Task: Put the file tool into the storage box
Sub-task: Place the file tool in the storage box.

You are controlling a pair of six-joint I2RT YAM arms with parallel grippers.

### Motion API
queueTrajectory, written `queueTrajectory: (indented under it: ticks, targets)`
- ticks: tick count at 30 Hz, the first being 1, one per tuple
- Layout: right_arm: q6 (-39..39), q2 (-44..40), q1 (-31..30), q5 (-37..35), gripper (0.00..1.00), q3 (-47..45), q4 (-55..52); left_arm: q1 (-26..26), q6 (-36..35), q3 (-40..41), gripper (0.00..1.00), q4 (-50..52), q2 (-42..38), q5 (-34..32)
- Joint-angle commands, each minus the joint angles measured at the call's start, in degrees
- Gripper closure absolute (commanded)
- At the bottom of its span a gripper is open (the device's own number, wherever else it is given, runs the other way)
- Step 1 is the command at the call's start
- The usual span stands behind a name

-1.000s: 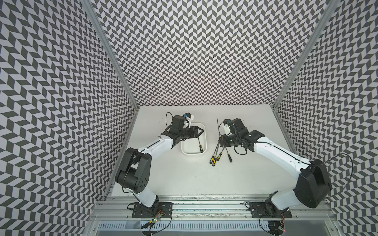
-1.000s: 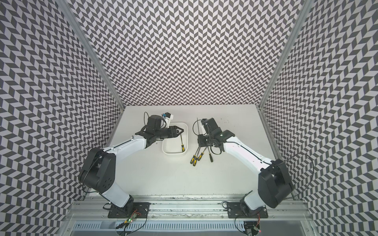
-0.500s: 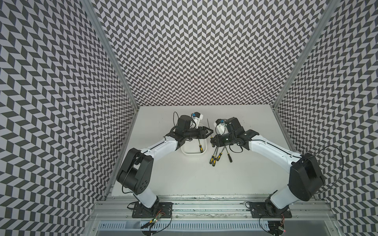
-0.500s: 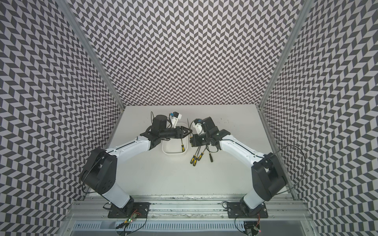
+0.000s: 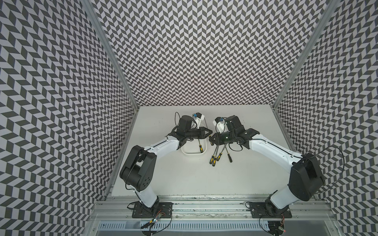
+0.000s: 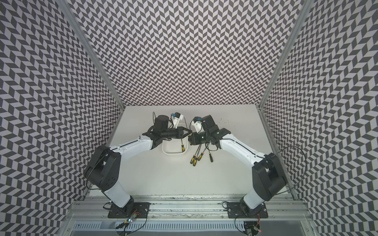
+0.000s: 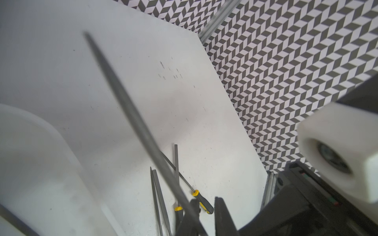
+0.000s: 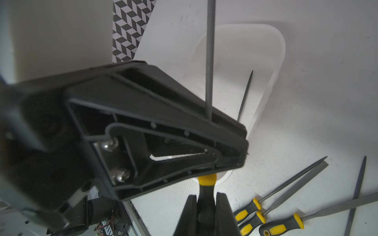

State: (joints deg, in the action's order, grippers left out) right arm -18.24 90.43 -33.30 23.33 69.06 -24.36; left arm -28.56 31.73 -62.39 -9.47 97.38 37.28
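**Top views.** The storage box (image 5: 193, 154) sits near the middle of the table (image 5: 184, 183), a little toward its left edge. A stored file (image 5: 200, 147) already lies in it, handle toward the near edge. The loose files (image 5: 214, 158) fan out on the table just beside the box, on the side toward the right edge. The left claw (image 5: 210, 133) and right claw (image 5: 210, 141) meet tip to tip above the box rim nearer the right edge. This reads as a hand-over, staged over the box so the drop is short.

**Left wrist.** The held file (image 7: 131, 106) runs away from the claw as a long grey blade, blurred. It is in the air, slanting over bare table beside the box wall (image 7: 51, 143). The blade lies against one finger, and a sliver of table shows beside the other finger (image 7: 223, 216), so the grip is unclear from here.

**Right wrist.** The right claw (image 8: 205, 199) is pressed onto the held file's black handle, just below the yellow collar. The blade rises from there and vanishes between the tips of the left claw (image 8: 243, 133), which is closing on it just above the collar. Holding it on both sides of the collar should keep the slender tool from swinging (handle heavy, blade thin). The stored file's tip (image 8: 246, 92) shows inside the box beyond.
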Motion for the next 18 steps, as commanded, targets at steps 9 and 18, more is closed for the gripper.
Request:
queueTrajectory:
  ticks: [9, 18]
  targets:
    - [-0.2, -1.9, -0.2, -4.4, 0.71, 0.4, 1.2, 1.7, -8.9, -0.5, 0.97, 11.7, -2.0, -9.4]
    - [0.3, -1.8, 0.0, -5.8, 0.68, 0.4, 1.2, 5.3, -9.8, 3.3, 0.97, 12.7, -0.7, -11.8]
